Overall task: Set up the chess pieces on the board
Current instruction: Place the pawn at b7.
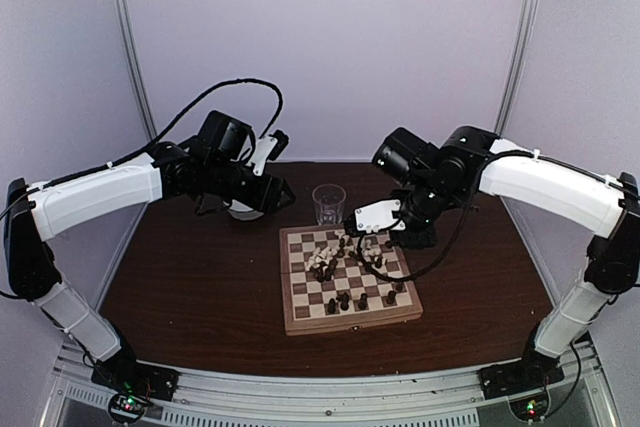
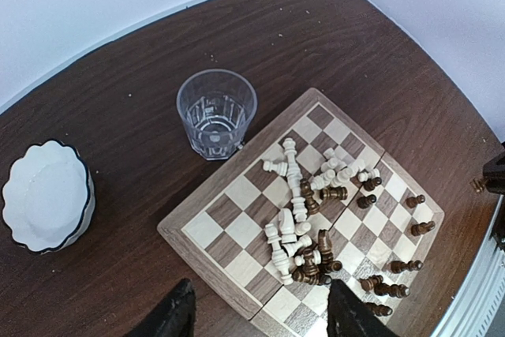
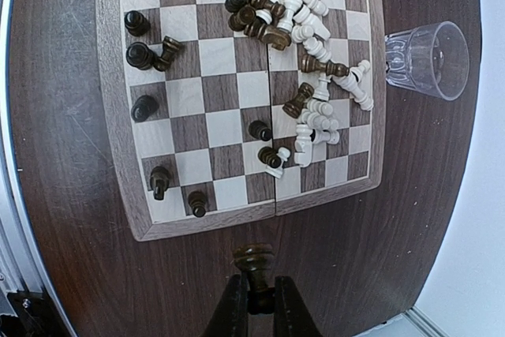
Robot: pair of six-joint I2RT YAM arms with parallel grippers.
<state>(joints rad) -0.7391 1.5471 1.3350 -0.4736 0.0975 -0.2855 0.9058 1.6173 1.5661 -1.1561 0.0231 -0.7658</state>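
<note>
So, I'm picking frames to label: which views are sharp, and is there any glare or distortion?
Top external: evenly lit, but the chess pieces blur together. Left wrist: crisp, table edge bowed by the lens, glints on the glass. Right wrist: chessboard sharp, the right gripper's dark chess piece slightly soft.

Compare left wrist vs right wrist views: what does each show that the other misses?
Left wrist only: a white scalloped bowl on the table, and the left gripper open and empty. Right wrist only: a close view of the right gripper shut on a dark piece, over bare table just off the board's edge. Both: the board, the jumbled chess pieces lying mid-board with scattered dark ones toward one edge, and the clear glass beside the board.
</note>
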